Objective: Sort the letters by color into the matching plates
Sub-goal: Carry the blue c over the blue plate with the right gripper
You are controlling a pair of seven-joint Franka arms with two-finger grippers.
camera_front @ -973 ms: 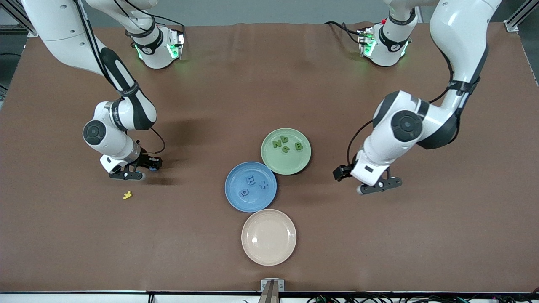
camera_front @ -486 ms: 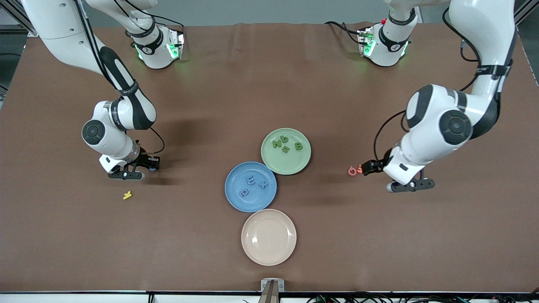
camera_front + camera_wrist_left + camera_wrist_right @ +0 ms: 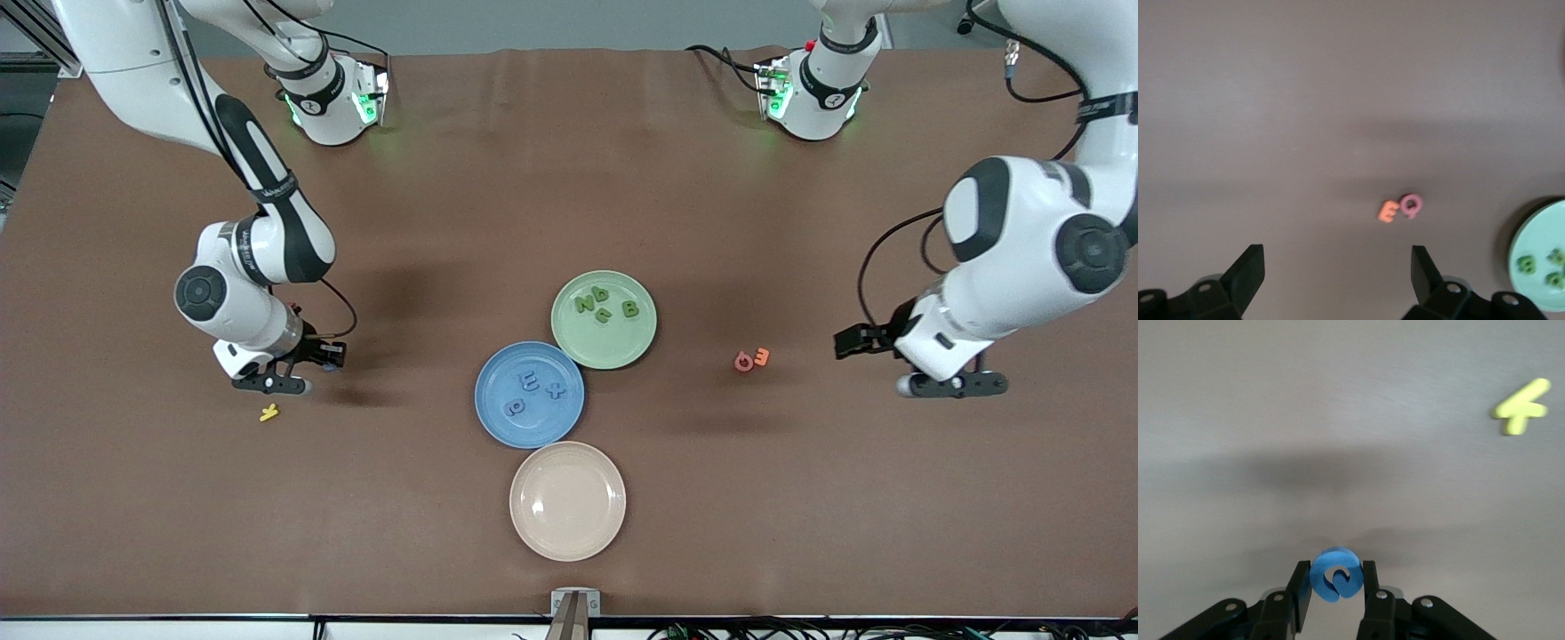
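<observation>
My right gripper (image 3: 271, 384) hangs low over bare table beside the yellow piece, shut on a blue letter (image 3: 1336, 575) pinched between its fingers. The blue plate (image 3: 498, 427) holds three blue letters (image 3: 531, 384). Touching it, farther from the front camera, the pale green plate (image 3: 606, 348) holds several green letters (image 3: 603, 305). My left gripper (image 3: 956, 385) is open and empty over bare table, toward the left arm's end from the plates. In the left wrist view the left gripper (image 3: 1338, 273) has a wide gap, with the green plate's rim (image 3: 1538, 240) at the edge.
A cream plate (image 3: 567, 500) lies empty nearest the front camera, against the blue plate. A yellow piece (image 3: 268, 412) lies beside my right gripper. A red piece (image 3: 743, 361) and an orange piece (image 3: 762, 356) lie together between the green plate and my left gripper.
My left arm has swung away from the plates toward its own end of the table, uncovering the red and orange pieces. My right gripper has shifted only slightly, still gripping the blue letter.
</observation>
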